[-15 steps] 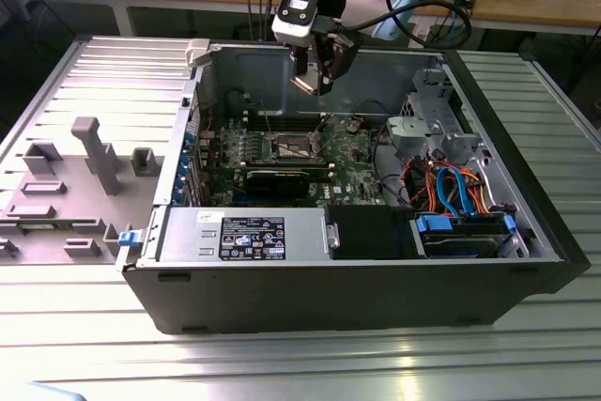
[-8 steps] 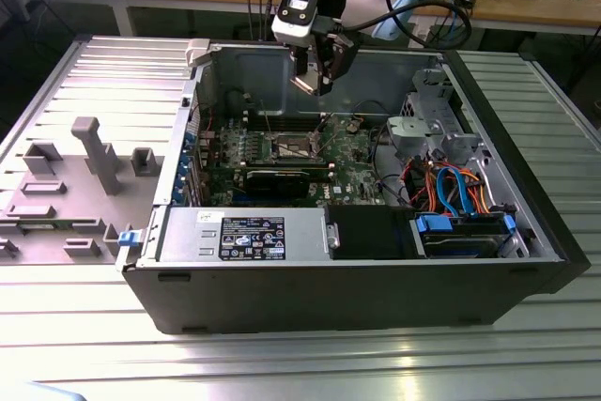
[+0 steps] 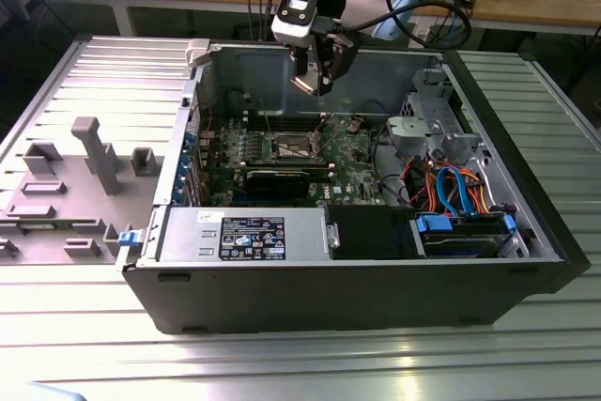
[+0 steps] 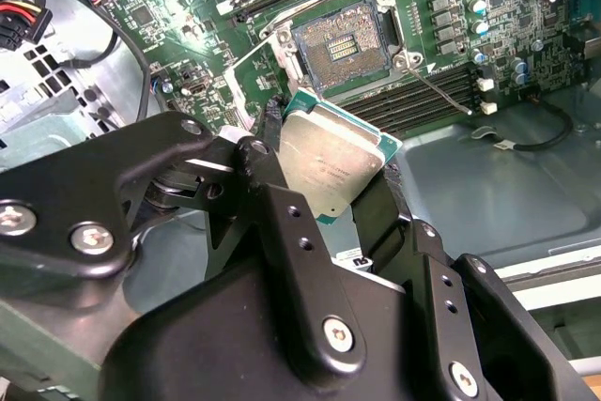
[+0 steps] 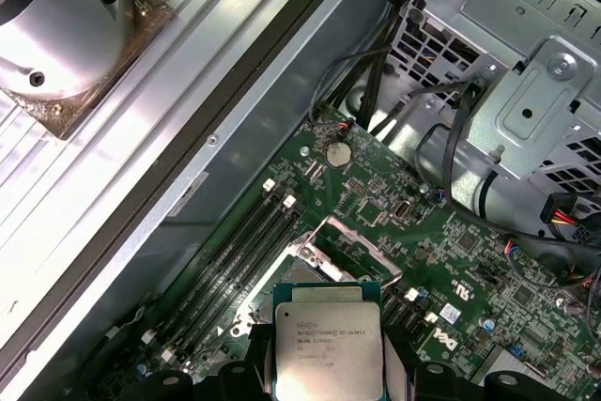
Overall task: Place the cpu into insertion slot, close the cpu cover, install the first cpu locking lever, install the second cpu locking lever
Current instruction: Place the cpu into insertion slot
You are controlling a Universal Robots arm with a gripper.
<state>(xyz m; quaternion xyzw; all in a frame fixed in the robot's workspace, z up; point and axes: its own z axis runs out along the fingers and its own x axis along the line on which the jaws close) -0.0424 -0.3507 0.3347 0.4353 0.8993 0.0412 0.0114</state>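
**Chip in the fingers, open socket straight ahead of the tips**

The gripper [image 4: 331, 168] was clamped on the cpu [image 4: 324, 152]. One black finger [image 4: 266, 133] pressed on one edge of the chip and its partner on the opposite edge. The silver-grey top faced back toward the wrist, and a green rim showed around it. Nothing else touched the chip, which hung clear of the board.

Just past the fingertips lay the insertion slot [image 4: 340, 44]. Its contact field was bare, with nothing seated in it. From where I stood, the slot sat ahead of the chip along the line the fingers pointed, near but apart from it, with a clear gap between them. The chip's edges looked turned a little against the socket's edges. That may have been only the camera's slant, so I would not swear to it.

Beside the socket, the cpu cover [image 4: 252, 70] appeared to stand swung open, away from the contact field. A thin wire locking lever [image 4: 441, 93] on the far side was unlatched and splayed out over the memory slots [image 4: 423, 100].

In the exterior view the gripper [image 3: 315, 68] hung over the open computer case [image 3: 376, 298], close to its back wall. The slot [image 3: 291, 146] was on the motherboard [image 3: 352, 149] below it.
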